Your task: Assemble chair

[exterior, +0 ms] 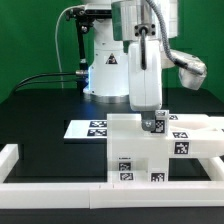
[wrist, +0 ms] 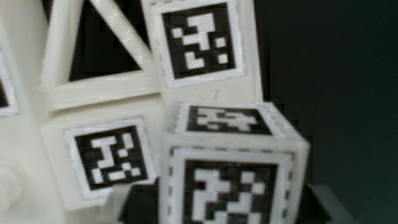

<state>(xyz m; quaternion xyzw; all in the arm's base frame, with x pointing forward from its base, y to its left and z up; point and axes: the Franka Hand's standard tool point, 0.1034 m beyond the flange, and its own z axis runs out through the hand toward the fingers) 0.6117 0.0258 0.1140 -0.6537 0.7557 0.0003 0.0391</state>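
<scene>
Green backdrop, black table (exterior: 40,110). The marker board (exterior: 82,128) lies flat toward the exterior view's left, and a low white border rail (exterior: 50,188) runs along the near edge.

The chair (exterior: 135,160), a white stepped stack of tagged pieces, stands at the near middle and reaches to the exterior view's right.

The gripper (exterior: 153,117) hangs straight down over the chair's top step. Its fingers are part-way closed and, as far as both views tell, clamped on the small tagged block (wrist: 231,150). The block sits against the slotted panel (wrist: 107,70).

Judgement: this is a seating step.
- Hold the block square to the panel, faces parallel.
- Press straight down, no twist.
- Release only once it sits flush.

A tilted block would likely jam or lever the stack.
</scene>
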